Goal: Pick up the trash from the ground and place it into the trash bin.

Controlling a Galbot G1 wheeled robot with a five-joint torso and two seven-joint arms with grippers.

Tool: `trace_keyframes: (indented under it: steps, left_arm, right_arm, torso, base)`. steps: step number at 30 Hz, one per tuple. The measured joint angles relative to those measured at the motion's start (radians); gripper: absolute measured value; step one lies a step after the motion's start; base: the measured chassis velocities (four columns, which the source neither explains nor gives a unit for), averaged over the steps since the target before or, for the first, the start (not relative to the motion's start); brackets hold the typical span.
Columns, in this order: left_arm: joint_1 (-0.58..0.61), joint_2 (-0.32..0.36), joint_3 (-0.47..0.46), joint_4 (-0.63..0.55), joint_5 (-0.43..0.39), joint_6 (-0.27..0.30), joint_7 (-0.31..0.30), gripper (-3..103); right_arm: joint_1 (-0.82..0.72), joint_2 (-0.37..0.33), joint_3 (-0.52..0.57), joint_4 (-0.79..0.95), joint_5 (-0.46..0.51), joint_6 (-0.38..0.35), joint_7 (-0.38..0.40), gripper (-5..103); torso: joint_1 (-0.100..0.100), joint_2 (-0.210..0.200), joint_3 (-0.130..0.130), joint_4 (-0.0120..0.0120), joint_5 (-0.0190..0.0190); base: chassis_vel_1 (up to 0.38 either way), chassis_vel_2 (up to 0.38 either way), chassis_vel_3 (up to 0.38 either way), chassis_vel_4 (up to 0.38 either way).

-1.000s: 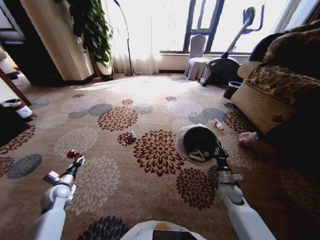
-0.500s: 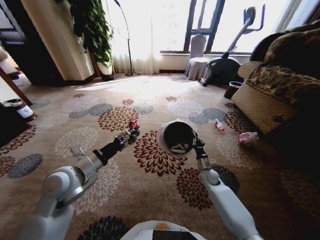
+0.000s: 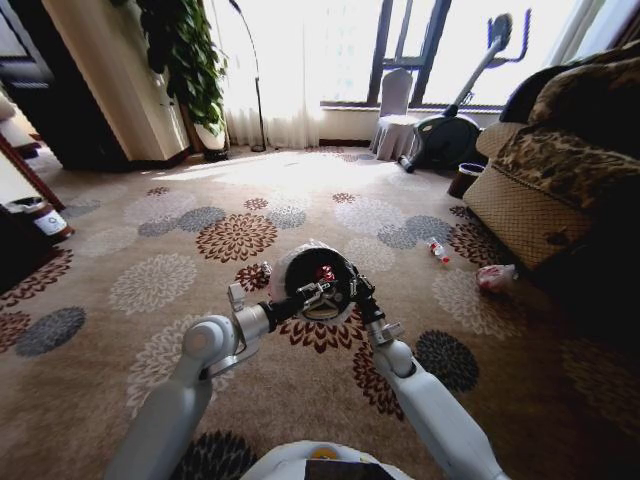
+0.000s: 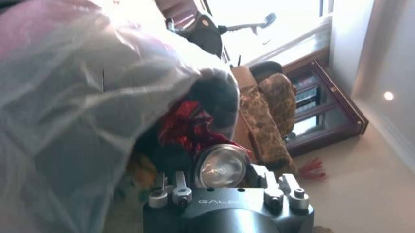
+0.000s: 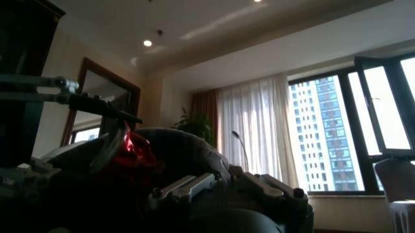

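Observation:
The trash bin, black with a pale liner, is lifted off the carpet and tilted with its mouth toward me. My right gripper is shut on its rim. My left gripper reaches in from the left and is opening to let go of a crinkled red piece of trash at the bin's mouth. The red piece also shows against the liner, and the same red piece next to the dark bin wall. A small red-capped bottle and a pink bag lie on the carpet to the right.
A patterned sofa fills the right side, with a small dark pot and an exercise bike beyond it. A tall plant stands at the back left. Another small bottle lies just left of the bin.
My right gripper has carried the bin left, toward the middle. My left arm has swung right with the red piece, from the carpet at the left to the bin's mouth.

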Motion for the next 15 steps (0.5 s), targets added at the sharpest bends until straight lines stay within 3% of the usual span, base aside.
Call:
trace_keyframes:
  steps: [2, 5, 11, 13, 15]
  left_arm:
    - [-0.012, -0.004, 0.003, 0.013, 0.005, 0.008, 0.001, 57]
    - [-0.001, 0.0, 0.015, 0.007, 0.005, 0.05, 0.012, 74]
    - [0.049, 0.011, 0.011, -0.025, 0.004, 0.074, 0.031, 89]
    - [0.082, 0.026, -0.018, -0.068, 0.013, 0.099, 0.064, 98]
    - [0.118, 0.054, -0.059, -0.125, 0.064, 0.115, 0.126, 100]
  right_arm:
    - [-0.006, 0.0, 0.004, 0.001, -0.001, 0.001, 0.0, 0]
    - [-0.029, 0.002, 0.032, -0.005, -0.007, 0.006, 0.001, 0]
    - [-0.032, 0.002, 0.046, -0.009, -0.006, 0.007, 0.001, 0]
    - [-0.032, 0.005, 0.057, -0.01, -0.009, 0.0, 0.001, 0]
    - [-0.035, 0.006, 0.075, -0.014, -0.022, -0.015, 0.001, 0]
  torso:
    - [0.0, 0.0, 0.0, 0.0, 0.0001]
    - [0.0, 0.0, 0.0, 0.0002, 0.0001]
    - [0.0, 0.0, 0.0, 0.0005, 0.0]
    - [0.0, 0.0, 0.0, 0.0005, 0.0001]
    - [0.0, 0.0, 0.0, 0.0005, 0.0001]
  base:
    - [0.0, 0.0, 0.0, 0.0]
    - [0.0, 0.0, 0.0, 0.0]
    - [0.0, 0.0, 0.0, 0.0]
    - [0.0, 0.0, 0.0, 0.0]
    - [0.0, 0.0, 0.0, 0.0]
